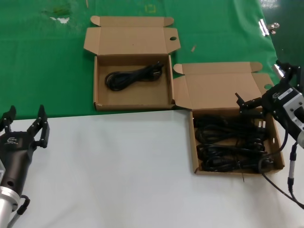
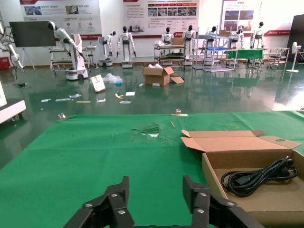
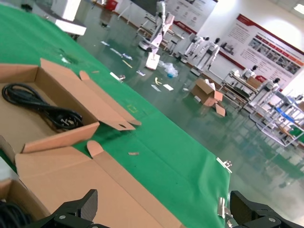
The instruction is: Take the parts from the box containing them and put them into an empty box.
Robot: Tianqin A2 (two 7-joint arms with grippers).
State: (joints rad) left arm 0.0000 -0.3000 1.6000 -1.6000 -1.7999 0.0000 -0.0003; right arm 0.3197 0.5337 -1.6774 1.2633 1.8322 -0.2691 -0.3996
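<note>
Cords (image 1: 231, 142) filling right box (image 1: 194, 145)

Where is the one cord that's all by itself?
In the head view, the lone cord lies inside the far box on the green cloth, left of and beyond the box full of cords.

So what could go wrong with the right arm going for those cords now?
The cords in the full box lie tangled, so the open right gripper may lift several at once. A trailing loop could snag that box's wall or its raised lid before reaching the other box.
</note>
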